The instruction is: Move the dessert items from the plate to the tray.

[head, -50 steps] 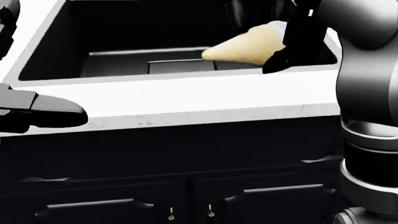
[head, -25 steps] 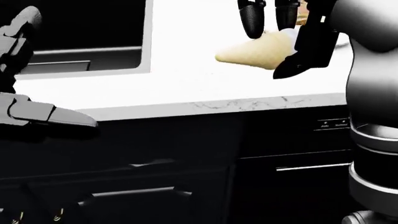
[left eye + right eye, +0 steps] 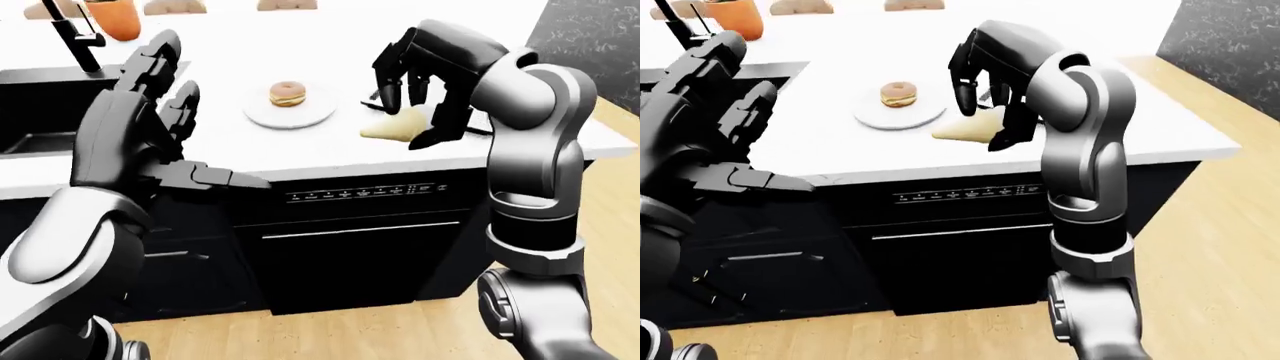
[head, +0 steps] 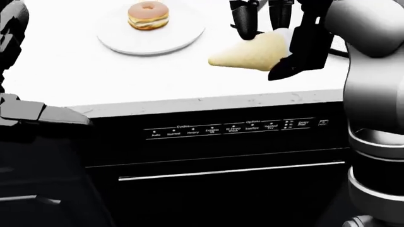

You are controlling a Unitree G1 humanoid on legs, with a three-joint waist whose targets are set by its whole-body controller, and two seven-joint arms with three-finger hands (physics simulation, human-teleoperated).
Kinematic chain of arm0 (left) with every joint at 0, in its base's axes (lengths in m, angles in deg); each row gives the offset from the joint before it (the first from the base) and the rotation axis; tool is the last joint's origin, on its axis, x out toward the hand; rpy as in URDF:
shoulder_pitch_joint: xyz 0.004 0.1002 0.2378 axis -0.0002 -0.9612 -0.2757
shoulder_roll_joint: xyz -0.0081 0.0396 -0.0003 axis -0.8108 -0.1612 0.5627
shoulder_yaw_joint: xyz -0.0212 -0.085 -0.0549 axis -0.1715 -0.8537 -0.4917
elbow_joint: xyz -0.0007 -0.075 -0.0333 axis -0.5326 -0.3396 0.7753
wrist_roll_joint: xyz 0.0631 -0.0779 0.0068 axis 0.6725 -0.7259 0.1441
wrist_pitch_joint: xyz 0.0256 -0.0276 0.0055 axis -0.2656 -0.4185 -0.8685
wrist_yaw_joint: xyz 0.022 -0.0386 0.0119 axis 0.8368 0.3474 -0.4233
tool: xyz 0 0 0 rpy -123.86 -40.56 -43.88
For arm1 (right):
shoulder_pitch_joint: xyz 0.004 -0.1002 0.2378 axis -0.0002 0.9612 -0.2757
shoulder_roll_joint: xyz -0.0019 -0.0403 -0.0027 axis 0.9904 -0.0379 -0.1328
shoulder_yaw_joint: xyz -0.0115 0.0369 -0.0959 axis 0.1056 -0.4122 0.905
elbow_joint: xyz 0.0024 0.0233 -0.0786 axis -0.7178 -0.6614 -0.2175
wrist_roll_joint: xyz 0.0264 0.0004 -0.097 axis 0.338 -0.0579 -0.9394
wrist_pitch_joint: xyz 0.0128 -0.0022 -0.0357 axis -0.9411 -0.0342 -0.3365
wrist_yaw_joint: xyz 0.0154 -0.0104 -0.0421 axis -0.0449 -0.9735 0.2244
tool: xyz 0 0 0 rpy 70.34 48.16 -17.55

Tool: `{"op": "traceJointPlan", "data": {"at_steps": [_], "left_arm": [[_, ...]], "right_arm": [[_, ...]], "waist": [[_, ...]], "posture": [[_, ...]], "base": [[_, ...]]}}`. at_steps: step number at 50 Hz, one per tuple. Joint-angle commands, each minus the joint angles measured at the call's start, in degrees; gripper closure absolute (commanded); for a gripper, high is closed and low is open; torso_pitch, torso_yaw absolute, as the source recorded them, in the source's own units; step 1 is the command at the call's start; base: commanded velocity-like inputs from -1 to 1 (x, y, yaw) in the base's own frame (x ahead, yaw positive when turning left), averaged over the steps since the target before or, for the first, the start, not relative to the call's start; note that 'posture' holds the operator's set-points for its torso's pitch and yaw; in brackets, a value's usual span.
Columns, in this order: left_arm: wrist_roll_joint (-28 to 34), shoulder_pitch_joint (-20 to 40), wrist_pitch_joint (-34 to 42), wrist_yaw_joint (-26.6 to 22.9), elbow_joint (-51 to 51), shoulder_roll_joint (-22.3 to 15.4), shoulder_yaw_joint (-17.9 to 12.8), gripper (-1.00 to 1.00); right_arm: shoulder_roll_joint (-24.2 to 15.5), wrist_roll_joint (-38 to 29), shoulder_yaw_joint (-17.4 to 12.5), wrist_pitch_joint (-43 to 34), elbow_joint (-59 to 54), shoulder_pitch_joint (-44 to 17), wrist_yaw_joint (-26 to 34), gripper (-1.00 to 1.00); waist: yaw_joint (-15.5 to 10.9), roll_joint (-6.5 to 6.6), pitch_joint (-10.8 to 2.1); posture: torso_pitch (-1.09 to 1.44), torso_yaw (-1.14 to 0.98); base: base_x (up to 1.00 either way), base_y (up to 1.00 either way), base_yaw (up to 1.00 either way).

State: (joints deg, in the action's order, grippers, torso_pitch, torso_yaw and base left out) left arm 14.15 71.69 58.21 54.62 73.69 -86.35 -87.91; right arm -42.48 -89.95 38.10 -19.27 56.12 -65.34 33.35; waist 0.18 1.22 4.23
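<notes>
One doughnut [image 4: 148,15] sits on the single white plate [image 4: 183,35] – the right hand [image 4: 278,38] grips one pale cone-shaped pastry [image 4: 249,51] above the counter [image 4: 76,71], right of the plate; the left hand [image 3: 150,127] is spread, holding nothing.

White counter [image 3: 300,146], black dishwasher [image 3: 350,247] beneath; sink [image 3: 30,112], faucet [image 3: 75,37], wood floor [image 3: 330,334]

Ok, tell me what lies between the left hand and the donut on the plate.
Nothing visible: only bare white counter separates the open left hand from the donut on its plate.
</notes>
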Motion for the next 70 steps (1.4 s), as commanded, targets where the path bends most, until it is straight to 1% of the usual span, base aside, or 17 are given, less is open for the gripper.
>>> {"op": "traceJointPlan", "data": {"at_steps": [1,4,6,7,9,10,11,23,32,38,40,47,52,53,60,69,70], "left_arm": [[1.17,0.95,-2.42,-0.19,0.39,-0.59,-0.54,-1.0],[1.44,0.71,-2.41,-0.39,0.59,-0.39,-0.55,-1.0],[1.85,0.38,-2.46,-0.67,0.77,-0.19,-0.5,-1.0],[2.13,0.35,-2.55,-0.88,0.71,-0.16,-0.45,-1.0],[2.34,0.43,-2.43,-1.08,0.77,-0.03,-0.52,-1.0],[2.58,0.27,-2.54,-1.29,0.74,-0.01,-0.56,-1.0],[2.84,0.04,-2.77,-1.59,0.68,-0.01,-0.62,-1.0],[4.22,-0.38,-2.87,-2.91,0.7,0.47,-0.92,-1.0],[4.51,1.59,-2.01,-3.23,-0.63,-0.04,-1.15,-1.0],[5.02,2.68,-1.97,-3.51,-1.61,-0.57,-0.9,-1.0],[4.95,3.3,-1.62,-3.4,-1.83,-0.63,-0.82,-1.0],[5.56,5.19,-1.27,-3.81,-3.17,-1.34,-0.43,-1.0],[4.93,8.02,0.21,-3.22,-4.09,-1.96,-0.2,-1.0],[5.13,8.51,0.08,-3.39,-4.7,-2.28,-0.11,-1.0],[6.9,11.6,-0.03,-4.8,-8.08,-3.92,0.92,-1.0],[10.63,13.56,-0.09,-7.86,-10.41,-4.29,1.54,-1.0],[11.04,13.75,-0.2,-8.24,-10.67,-4.42,1.69,-1.0]], "right_arm": [[-0.28,0.1,-0.67,0.61,1.52,-1.86,-1.37,1.0],[-0.22,0.01,-0.64,0.87,1.45,-1.65,-1.6,1.0],[-0.89,-0.83,-0.18,2.47,1.35,-1.07,-1.61,1.0],[-0.53,-0.71,-0.42,2.56,1.23,-1.09,-1.66,1.0],[-0.28,-0.88,-0.4,2.75,1.41,-0.94,-1.41,1.0],[-0.1,-0.89,-0.51,2.64,1.34,-1.03,-1.45,1.0],[-0.05,-0.96,-0.48,2.66,1.36,-1.05,-1.36,1.0],[0.94,-1.08,-0.22,1.7,1.72,-1.33,-0.68,1.0],[1.27,0.08,-0.47,0.38,2.06,-1.6,-0.5,1.0],[0.1,0.1,-0.83,-0.36,1.94,-1.59,-0.85,1.0],[-0.1,0.18,-0.96,-0.67,2.18,-1.61,-0.7,1.0],[-1.47,1.8,-1.96,-2.03,2.68,-2.05,-0.18,1.0],[-2.32,2.47,-1.92,-2.2,3.43,-1.91,0.16,1.0],[-2.69,2.68,-1.78,-1.51,3.98,-1.52,0.66,1.0],[-3.61,2.77,-2.41,-1.88,3.79,-2.51,0.56,1.0],[-4.46,3.17,-2.79,-2.06,3.72,-3.0,0.5,1.0],[-4.58,3.29,-2.83,-2.0,3.68,-2.98,0.49,1.0]], "waist": [[-0.03,0.11,-0.86],[-1.13,4.42,-1.82],[-0.92,3.13,-1.15],[-0.32,1.1,-2.35],[0.5,-8.79,-0.65],[-0.63,-6.07,0.58],[0.21,-3.89,-1.17],[-1.48,-3.64,-1.86],[2.91,4.66,-3.07],[1.53,3.79,-2.54],[1.61,4.27,-0.17],[2.54,4.58,-1.42],[-1.39,-3.96,-2.08],[-1.34,-1.46,-2.67],[0.26,-1.77,0.39],[0.85,5.92,-2.22],[0.42,4.49,-2.1]], "posture": [[0.0,0.0],[0.0,0.0],[0.0,0.0],[0.0,0.0],[0.0,0.0],[0.0,0.0],[0.0,0.0],[0.0,0.0],[0.0,0.0],[0.0,0.0],[0.0,0.0],[0.0,0.0],[0.0,0.0],[0.0,0.0],[0.0,0.0],[0.0,0.0],[0.0,0.0]], "base": [[-0.01,-1.0,0.0],[-0.02,-1.0,0.0],[0.0,-0.33,0.0],[0.0,0.32,0.0],[0.0,1.0,0.0],[0.0,1.0,0.0],[0.0,1.0,0.0],[0.0,0.92,0.08],[0.06,0.03,0.67],[0.1,-0.14,0.0],[0.61,-0.78,0.0],[0.51,-0.68,-0.11],[0.02,-0.04,-0.77],[0.0,0.0,0.0],[0.0,0.0,0.0],[0.36,-0.09,0.0],[0.41,-0.1,0.0]]}}
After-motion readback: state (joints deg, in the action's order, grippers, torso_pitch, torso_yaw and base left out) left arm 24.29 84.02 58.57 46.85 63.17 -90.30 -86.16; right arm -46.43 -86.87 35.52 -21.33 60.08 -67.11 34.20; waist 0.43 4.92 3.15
